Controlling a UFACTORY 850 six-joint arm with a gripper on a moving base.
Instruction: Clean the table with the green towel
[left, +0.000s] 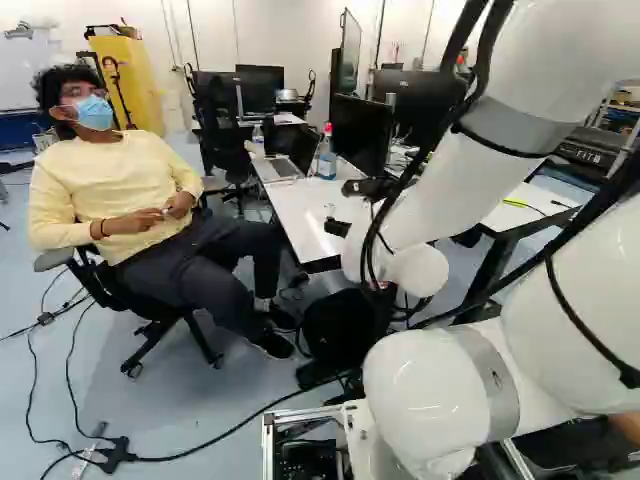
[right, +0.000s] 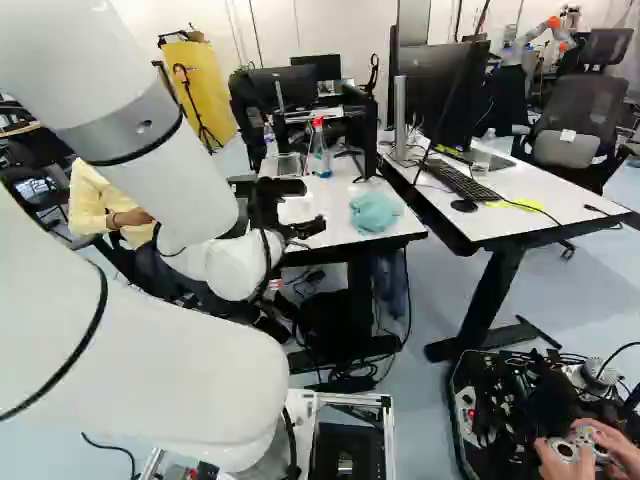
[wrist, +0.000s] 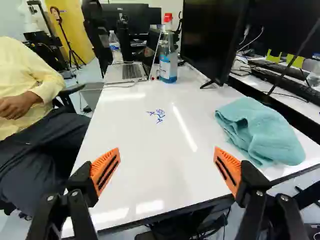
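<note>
Holding is not what I'm doing: my gripper (right: 314, 206) is hanging over the near part of the white table (wrist: 135, 135), fingers spread wide, orange pads (wrist: 106, 169) facing each other across the gap. The green towel (wrist: 260, 131) is lying crumpled on the tabletop, ahead and off to the gripper's right, near the table edge, well apart from the fingers. I'm seeing blue marker scribbles (wrist: 159, 116) sitting straight ahead of the gripper, between it and the spray bottle (wrist: 168, 60). That bottle is standing farther ahead, red on top, blue at its base. An open laptop (wrist: 131, 72) is resting just beside it, slightly left of the gripper's line. A black monitor (wrist: 212, 40) is standing ahead and to the right, beyond the towel. Farther right of the gripper, I'm getting a second table (right: 530, 205), which is carrying a keyboard (right: 462, 183).
</note>
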